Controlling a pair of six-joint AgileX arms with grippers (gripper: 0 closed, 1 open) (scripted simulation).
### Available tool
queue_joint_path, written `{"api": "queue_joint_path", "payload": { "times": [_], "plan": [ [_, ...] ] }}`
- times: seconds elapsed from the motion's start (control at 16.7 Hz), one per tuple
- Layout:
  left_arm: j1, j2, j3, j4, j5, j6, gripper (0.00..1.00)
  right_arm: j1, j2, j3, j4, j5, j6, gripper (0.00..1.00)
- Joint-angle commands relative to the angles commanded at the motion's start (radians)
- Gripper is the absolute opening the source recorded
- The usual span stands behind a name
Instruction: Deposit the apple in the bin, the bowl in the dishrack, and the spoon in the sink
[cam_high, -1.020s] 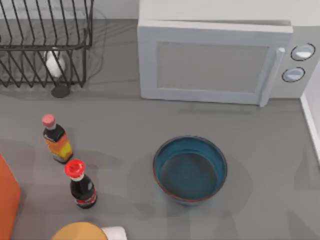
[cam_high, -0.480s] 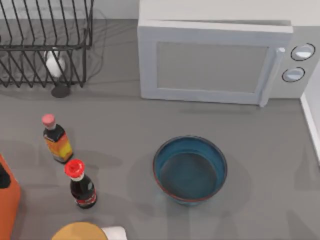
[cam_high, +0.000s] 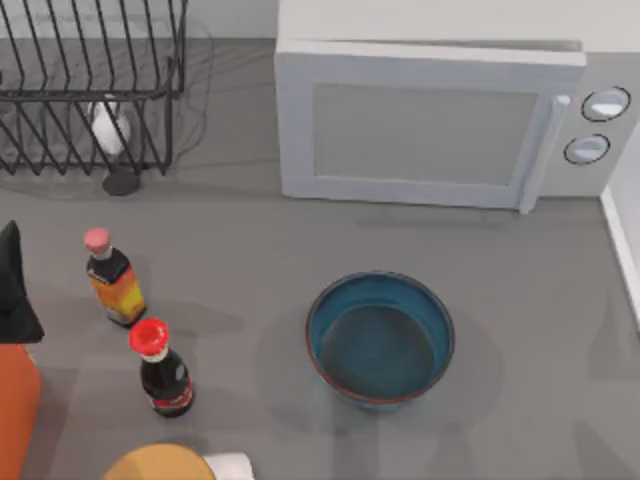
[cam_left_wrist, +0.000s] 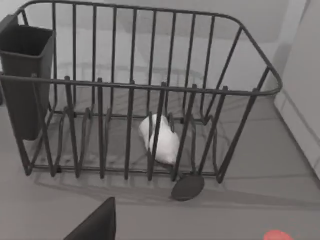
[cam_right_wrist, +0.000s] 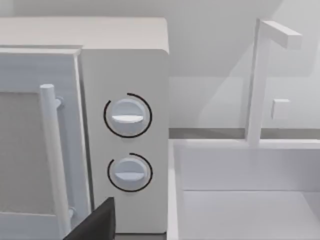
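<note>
The teal-blue bowl (cam_high: 380, 338) stands upright and empty on the grey counter, in front of the microwave. The black wire dishrack (cam_high: 95, 95) sits at the back left, and the left wrist view looks into this dishrack (cam_left_wrist: 150, 90), where a white lump (cam_left_wrist: 161, 140) lies. My left gripper (cam_high: 14, 288) shows as a black shape at the left edge, beside the bottles and far from the bowl. One black finger (cam_left_wrist: 96, 225) of it shows. The white sink (cam_right_wrist: 250, 200) lies right of the microwave, with a black finger (cam_right_wrist: 95, 222) of my right gripper before it. Apple and spoon are out of view.
A white microwave (cam_high: 430, 125) fills the back centre. An orange-labelled bottle (cam_high: 112, 280) and a red-capped dark bottle (cam_high: 160, 368) stand at the left. An orange container (cam_high: 15, 410) stands at the left front edge, and a yellow round thing (cam_high: 160, 464) at the front. A faucet (cam_right_wrist: 260, 80) rises behind the sink.
A black part of my left arm has come into the top view at the left edge and moved toward the back. Bowl and bottles have not moved.
</note>
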Motion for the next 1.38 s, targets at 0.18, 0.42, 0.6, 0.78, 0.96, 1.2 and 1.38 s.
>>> {"api": "queue_joint_path", "payload": {
  "times": [0.18, 0.42, 0.6, 0.78, 0.96, 1.2, 1.38],
  "plan": [
    [-0.11, 0.272, 0.279, -0.18, 0.001, -0.109, 1.0, 0.0, 0.0, 0.0, 0.0, 0.0, 0.0, 1.0],
    [-0.282, 0.743, 0.736, -0.475, 0.004, -0.273, 1.0, 0.0, 0.0, 0.0, 0.0, 0.0, 0.0, 1.0],
    [-0.416, 1.128, 1.093, -0.711, 0.01, -0.401, 1.0, 0.0, 0.0, 0.0, 0.0, 0.0, 0.0, 1.0],
    [-0.544, 1.486, 1.43, -0.932, 0.019, -0.523, 1.0, 0.0, 0.0, 0.0, 0.0, 0.0, 0.0, 1.0],
    [-0.659, 1.781, 1.724, -1.12, 0.027, -0.635, 1.0, 0.0, 0.0, 0.0, 0.0, 0.0, 0.0, 1.0],
    [-0.781, 2.049, 2.04, -1.3, 0.03, -0.753, 1.0, 0.0, 0.0, 0.0, 0.0, 0.0, 0.0, 1.0],
    [-0.838, 2.174, 2.186, -1.375, 0.028, -0.81, 1.0, 0.0, 0.0, 0.0, 0.0, 0.0, 0.0, 1.0]
  ]
}}
